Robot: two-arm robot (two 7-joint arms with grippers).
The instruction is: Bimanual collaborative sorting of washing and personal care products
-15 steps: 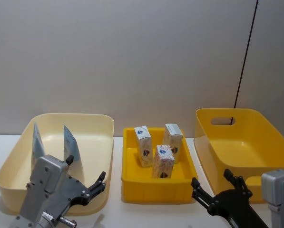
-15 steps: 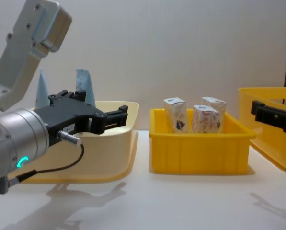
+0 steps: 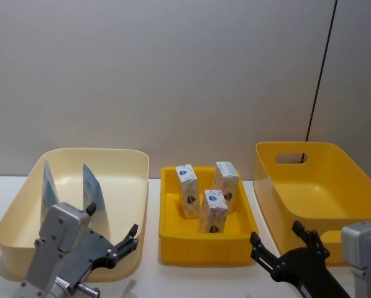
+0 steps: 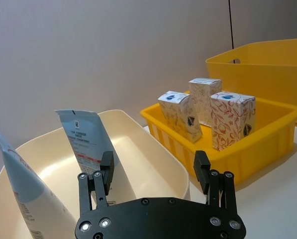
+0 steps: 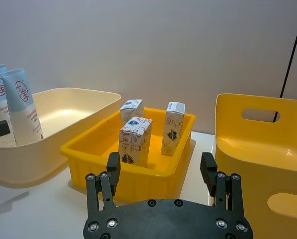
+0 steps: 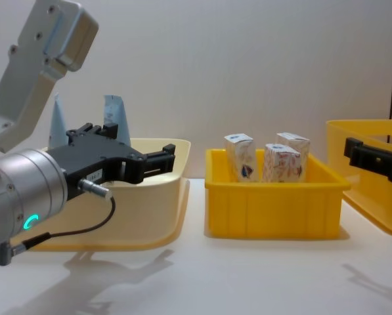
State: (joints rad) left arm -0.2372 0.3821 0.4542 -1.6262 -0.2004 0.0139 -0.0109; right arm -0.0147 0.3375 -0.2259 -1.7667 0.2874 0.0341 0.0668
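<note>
Head view: three containers stand in a row on a white table. At the left, a cream plastic bin holds a first light-blue squeeze tube and a second light-blue squeeze tube. Both stand on end with the flat crimped end up, side by side but apart. In the middle, a small yellow plastic tray holds three upright white cartons printed red and blue. These are a left carton, a right carton and a front carton just before the other two. At the right is a large yellow plastic bin with a handle slot. The left gripper is at the cream bin's near right corner, spread and holding nothing. The right gripper is by the large bin's near left corner, also spread and empty.

Left wrist view: two black fingers stand wide apart with nothing between them. Beyond them the tubes lean in the cream bin, then comes the tray of cartons.

Right wrist view: this gripper's black fingertips are wide apart too, aimed toward the tray. The tubes' red round logos show farther off.

Chest view: the left gripper hangs level with the cream bin's rim, tips pointing toward the tray. The right gripper enters from the right edge, in front of the large yellow bin.
</note>
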